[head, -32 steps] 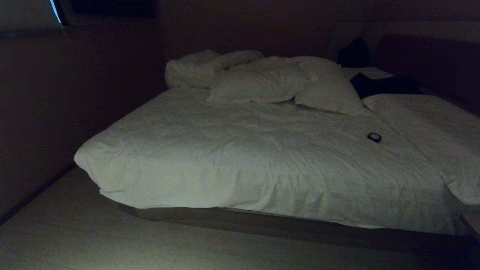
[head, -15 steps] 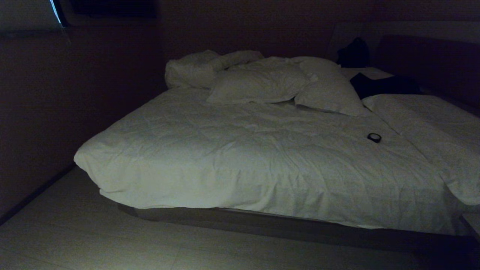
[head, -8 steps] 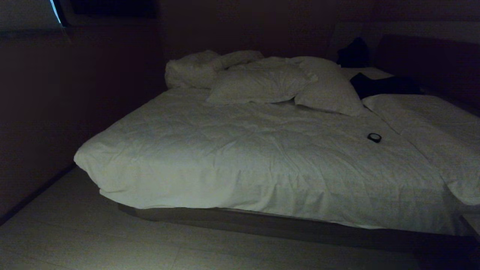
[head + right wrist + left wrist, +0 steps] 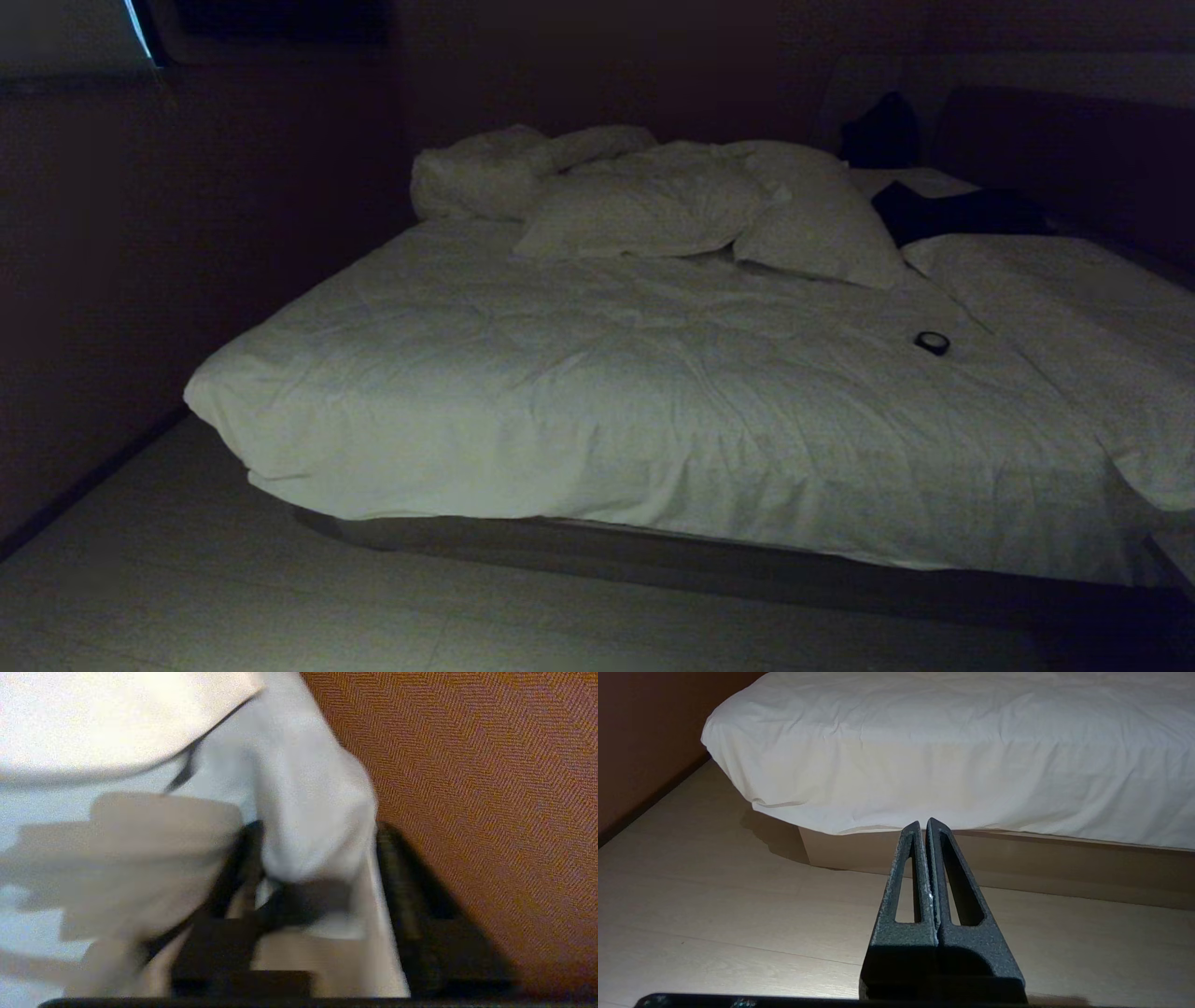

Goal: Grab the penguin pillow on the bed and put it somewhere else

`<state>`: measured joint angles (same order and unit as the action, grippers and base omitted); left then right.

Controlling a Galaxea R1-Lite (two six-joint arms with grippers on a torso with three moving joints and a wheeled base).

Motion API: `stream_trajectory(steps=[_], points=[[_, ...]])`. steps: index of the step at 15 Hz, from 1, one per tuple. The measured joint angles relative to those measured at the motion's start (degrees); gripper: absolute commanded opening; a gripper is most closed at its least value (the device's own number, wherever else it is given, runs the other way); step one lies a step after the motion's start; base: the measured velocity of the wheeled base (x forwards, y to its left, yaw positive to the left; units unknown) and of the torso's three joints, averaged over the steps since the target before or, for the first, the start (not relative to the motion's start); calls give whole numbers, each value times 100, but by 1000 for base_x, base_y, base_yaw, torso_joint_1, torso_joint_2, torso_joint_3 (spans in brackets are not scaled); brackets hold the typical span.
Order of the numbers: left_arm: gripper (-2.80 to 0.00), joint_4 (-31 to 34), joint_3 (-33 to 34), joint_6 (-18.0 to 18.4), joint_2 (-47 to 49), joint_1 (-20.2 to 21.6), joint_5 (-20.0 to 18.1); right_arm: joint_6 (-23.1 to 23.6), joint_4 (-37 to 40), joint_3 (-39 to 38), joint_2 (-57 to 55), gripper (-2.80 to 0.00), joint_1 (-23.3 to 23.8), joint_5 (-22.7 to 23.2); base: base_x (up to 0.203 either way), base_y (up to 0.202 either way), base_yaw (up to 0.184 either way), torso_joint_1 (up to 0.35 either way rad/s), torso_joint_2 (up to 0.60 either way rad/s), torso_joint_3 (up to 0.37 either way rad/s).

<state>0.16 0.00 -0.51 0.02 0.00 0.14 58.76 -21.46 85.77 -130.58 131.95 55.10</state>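
The bed (image 4: 653, 392), with its wrinkled white duvet, fills the head view, and neither arm shows there. In the right wrist view a blurred pale grey-blue fold with a black mark, the penguin pillow (image 4: 299, 788), hangs between the fingers of my right gripper (image 4: 317, 828). Those fingers stand apart on either side of it, so the gripper is open. My left gripper (image 4: 923, 823) is shut and empty, low over the floor and pointing at the bed's (image 4: 952, 742) near edge.
White pillows (image 4: 653, 201) are heaped at the head of the bed. A small black round object (image 4: 932, 343) lies on the duvet and dark clothing (image 4: 952, 210) lies further back. An orange-brown woven surface (image 4: 490, 765) is close beside the right gripper. Pale floor (image 4: 280, 607) runs along the bed.
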Motion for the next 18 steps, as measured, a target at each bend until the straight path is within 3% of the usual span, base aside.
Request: stream_trajectory(steps=[18], points=[[-280,-2,0,0,0,0,0,-61,-1,-176,737,0,20,280,0,0,0,0,0,0]])
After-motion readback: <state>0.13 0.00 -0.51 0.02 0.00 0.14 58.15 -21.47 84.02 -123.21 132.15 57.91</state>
